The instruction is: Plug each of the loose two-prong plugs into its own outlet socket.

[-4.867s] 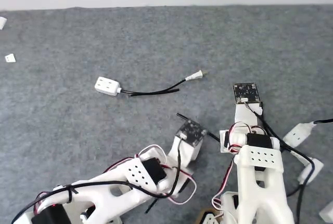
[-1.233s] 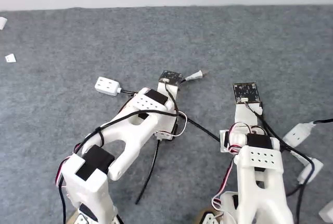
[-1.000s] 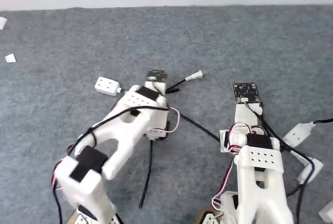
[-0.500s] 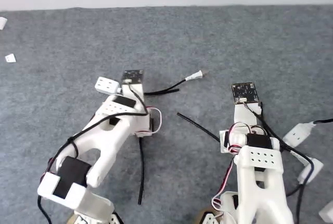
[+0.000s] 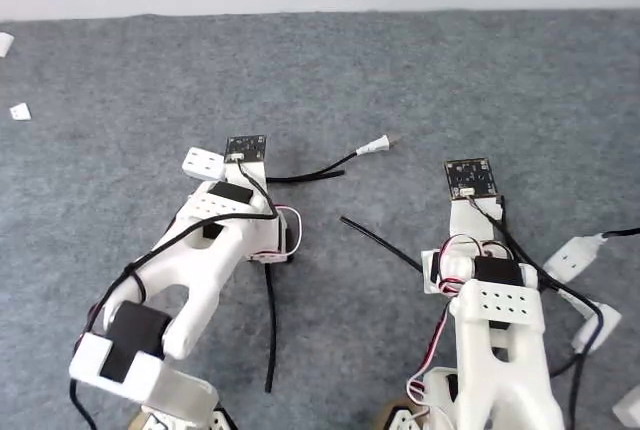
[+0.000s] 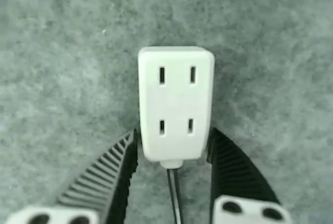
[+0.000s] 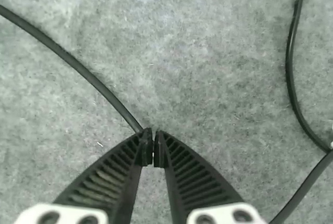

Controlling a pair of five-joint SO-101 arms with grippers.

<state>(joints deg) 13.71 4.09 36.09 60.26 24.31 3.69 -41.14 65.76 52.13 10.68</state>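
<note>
At the near right of the grey mat (image 5: 120, 60): right gripper (image 7: 153, 141) pinched closed, holding nothing, tips beside a black cable (image 7: 78, 67) | farther left: left gripper (image 6: 171, 139) spread wide astride the cord end of the white outlet socket (image 6: 176, 101) | beyond, between the arms: loose two-prong plug (image 5: 375, 146), lying unplugged.

Smooth white plastic outlet socket (image 6: 176, 104), smooth black cable (image 7: 78, 67), rough grey cloth over the table (image 5: 400, 70)

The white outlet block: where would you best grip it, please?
Probably grip the outlet block across its long flat sides near the cord end, from above: it lies sockets-up, and the open left gripper straddles it there.
</note>
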